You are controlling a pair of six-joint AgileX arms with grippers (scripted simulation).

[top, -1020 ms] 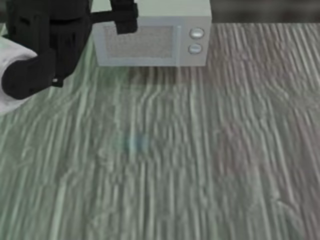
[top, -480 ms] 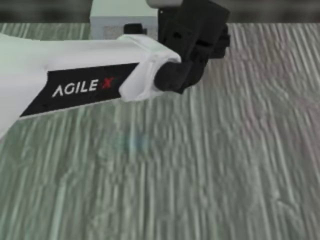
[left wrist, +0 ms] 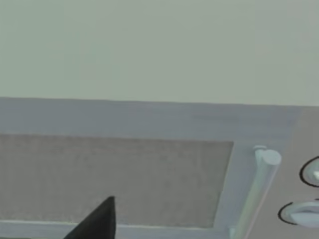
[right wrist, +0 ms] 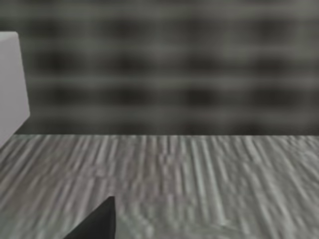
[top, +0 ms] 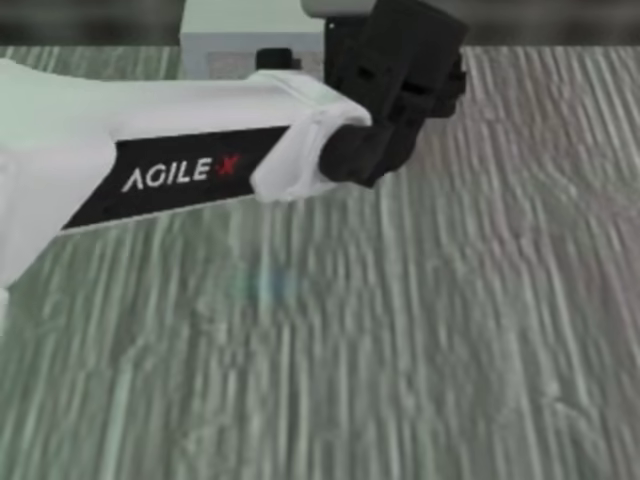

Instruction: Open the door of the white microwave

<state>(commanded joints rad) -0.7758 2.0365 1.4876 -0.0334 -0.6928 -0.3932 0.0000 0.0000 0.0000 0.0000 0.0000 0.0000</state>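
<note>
Reaching across the table's back edge, my left gripper (top: 405,60) faces the white microwave (left wrist: 149,164), whose door (left wrist: 119,179) looks unopened beside its handle (left wrist: 259,189); finger state I cannot tell.

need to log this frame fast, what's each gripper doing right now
Left gripper: up against the front of the white microwave, holding nothing visible; open or shut cannot be told.
Right gripper: only one dark fingertip shows above the table; state cannot be told.
</note>
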